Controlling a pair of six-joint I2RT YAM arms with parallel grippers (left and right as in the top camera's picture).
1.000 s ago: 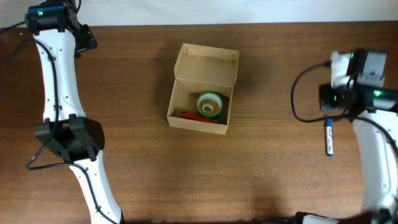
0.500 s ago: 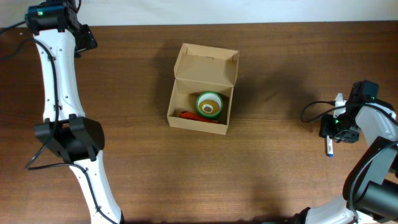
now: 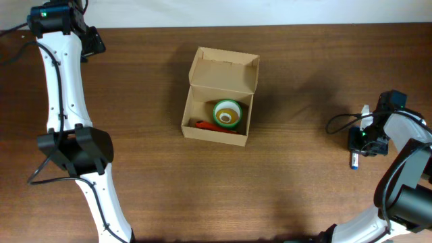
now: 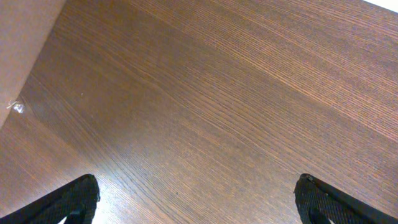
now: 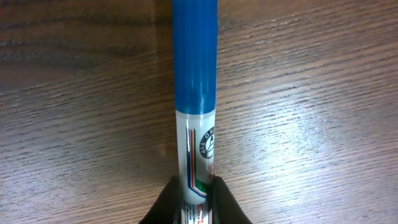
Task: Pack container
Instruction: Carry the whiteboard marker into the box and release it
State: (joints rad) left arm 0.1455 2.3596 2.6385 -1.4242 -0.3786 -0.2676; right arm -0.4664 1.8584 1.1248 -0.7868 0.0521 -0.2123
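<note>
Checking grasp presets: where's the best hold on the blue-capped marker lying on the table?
Marker lies flat, long sides free: come from straight above, pinch across the white barrel just below the blue cap. Right end effector grips there now.

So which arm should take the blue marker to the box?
Right. The right hand grips the blue marker; the left hand is open over bare table, far from the marker.

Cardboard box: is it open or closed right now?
Open. The cardboard box has its flap lid tipped back, and a green tape roll and something red show inside.
</note>
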